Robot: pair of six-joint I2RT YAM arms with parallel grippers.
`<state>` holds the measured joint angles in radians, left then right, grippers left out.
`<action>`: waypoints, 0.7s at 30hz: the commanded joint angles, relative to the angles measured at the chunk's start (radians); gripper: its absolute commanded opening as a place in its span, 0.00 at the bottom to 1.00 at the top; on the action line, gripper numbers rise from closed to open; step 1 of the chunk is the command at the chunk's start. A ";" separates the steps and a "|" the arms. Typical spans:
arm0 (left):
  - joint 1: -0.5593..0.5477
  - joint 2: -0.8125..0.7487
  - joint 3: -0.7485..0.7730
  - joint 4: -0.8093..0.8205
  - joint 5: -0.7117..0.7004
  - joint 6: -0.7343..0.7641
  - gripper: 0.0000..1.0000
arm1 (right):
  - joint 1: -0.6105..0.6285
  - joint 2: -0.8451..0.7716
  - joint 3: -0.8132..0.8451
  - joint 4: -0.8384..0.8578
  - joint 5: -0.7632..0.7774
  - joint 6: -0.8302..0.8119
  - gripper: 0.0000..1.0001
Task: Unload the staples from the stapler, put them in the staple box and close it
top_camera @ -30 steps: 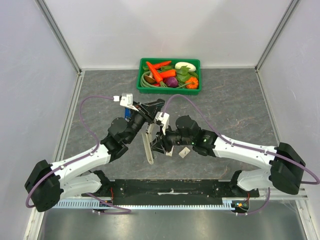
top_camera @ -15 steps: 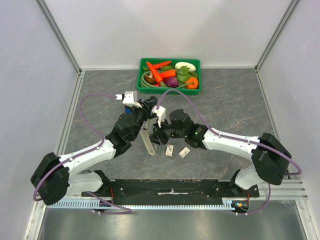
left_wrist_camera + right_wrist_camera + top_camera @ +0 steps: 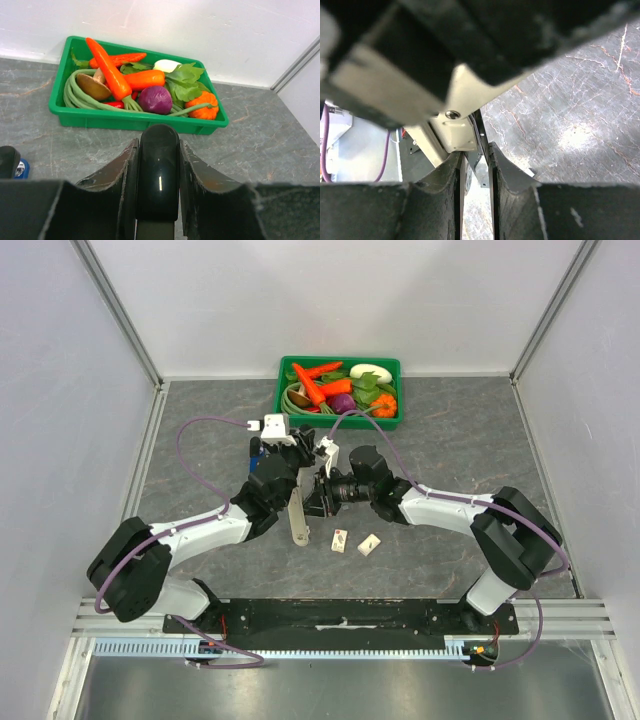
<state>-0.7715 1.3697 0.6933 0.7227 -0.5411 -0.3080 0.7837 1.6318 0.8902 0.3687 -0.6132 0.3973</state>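
The stapler (image 3: 297, 520) has a beige body and a glossy black top end, and it is held off the table between both arms. My left gripper (image 3: 288, 462) is shut on the black end (image 3: 157, 180), which fills the gap between its fingers (image 3: 122, 170). My right gripper (image 3: 318, 495) is closed from the right on the stapler's thin metal rail (image 3: 479, 145), just below the beige hinge plate (image 3: 455, 132). Two small pale staple pieces (image 3: 339, 540) (image 3: 369, 545) lie on the table below the right gripper.
A green tray (image 3: 338, 420) of toy vegetables stands at the back centre, and it is also in the left wrist view (image 3: 62, 105). A small blue object (image 3: 257, 462) sits by the left gripper. Grey walls stand on both sides.
Both grippers have moved away from the near edge toward the tray, carrying the stapler along. The second pale piece on the table has come fully into view.
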 commanded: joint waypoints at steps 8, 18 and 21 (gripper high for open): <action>-0.072 -0.061 0.075 -0.020 0.188 -0.034 0.02 | -0.063 -0.108 0.069 -0.006 0.249 -0.023 0.30; -0.072 -0.207 0.089 -0.212 0.386 -0.008 0.02 | -0.064 -0.331 0.062 -0.246 0.317 -0.169 0.48; -0.074 -0.238 0.107 -0.259 0.469 0.009 0.02 | -0.061 -0.380 0.058 -0.286 0.247 -0.189 0.52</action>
<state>-0.8154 1.1736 0.7803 0.6147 -0.2581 -0.3012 0.7609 1.3529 0.8906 0.0105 -0.4164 0.2298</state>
